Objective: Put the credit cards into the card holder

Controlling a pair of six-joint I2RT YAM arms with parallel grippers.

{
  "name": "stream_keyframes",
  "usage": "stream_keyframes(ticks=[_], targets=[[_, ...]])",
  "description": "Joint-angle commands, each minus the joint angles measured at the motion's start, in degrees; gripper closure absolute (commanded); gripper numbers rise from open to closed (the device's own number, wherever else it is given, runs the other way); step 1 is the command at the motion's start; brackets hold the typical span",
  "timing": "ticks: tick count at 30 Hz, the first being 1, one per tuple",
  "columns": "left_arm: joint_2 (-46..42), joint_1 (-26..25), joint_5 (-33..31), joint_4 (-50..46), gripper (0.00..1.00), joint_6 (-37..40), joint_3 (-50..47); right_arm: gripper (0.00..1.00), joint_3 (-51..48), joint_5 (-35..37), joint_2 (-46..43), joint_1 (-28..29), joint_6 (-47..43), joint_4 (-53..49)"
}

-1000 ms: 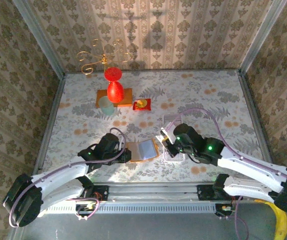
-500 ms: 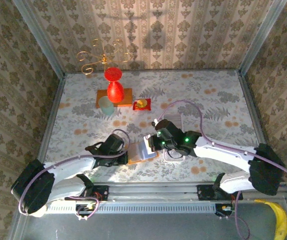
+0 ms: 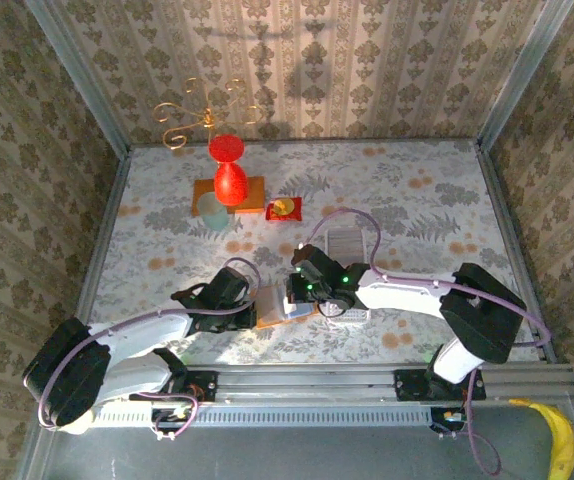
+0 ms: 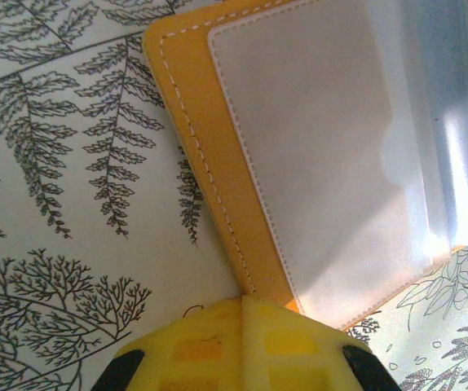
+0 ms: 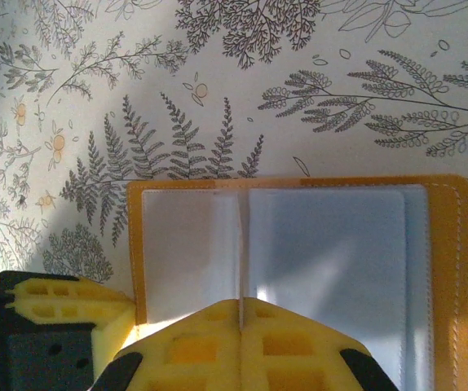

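The orange card holder (image 3: 270,312) lies open near the table's front, its clear sleeves facing up (image 5: 324,244). My left gripper (image 3: 254,308) is shut, with its tips (image 4: 244,305) resting on the holder's orange cover (image 4: 193,138) at the edge. My right gripper (image 3: 297,293) is shut over the spine (image 5: 242,303). It pinches a thin white credit card seen edge-on, held upright. A white slatted tray lies on the table, showing behind and in front of the right arm.
At the back left stand a red vase (image 3: 229,170) on an orange mat, a pale cup (image 3: 212,210) and a gold wire ornament (image 3: 202,115). A small red packet (image 3: 285,208) lies nearby. Patterned walls close the table on three sides.
My right gripper has swung left from above the white tray to over the holder's spine, and the card it carries now stands upright. The left gripper has come down onto the holder's edge.
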Motion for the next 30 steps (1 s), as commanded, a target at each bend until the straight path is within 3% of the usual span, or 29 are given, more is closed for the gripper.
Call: stream_keyframes(ticks=[1, 30], targets=[[1.26, 0.27, -2.92, 0.30, 0.97, -0.06, -0.53, 1.00, 1.70, 0.42, 1.43, 0.33, 2.02, 2.51], [-3.82, 0.32, -5.56, -0.54, 0.94, -2.25, -1.71, 1.00, -4.93, -5.75, 3.40, 0.23, 11.56, 12.44]])
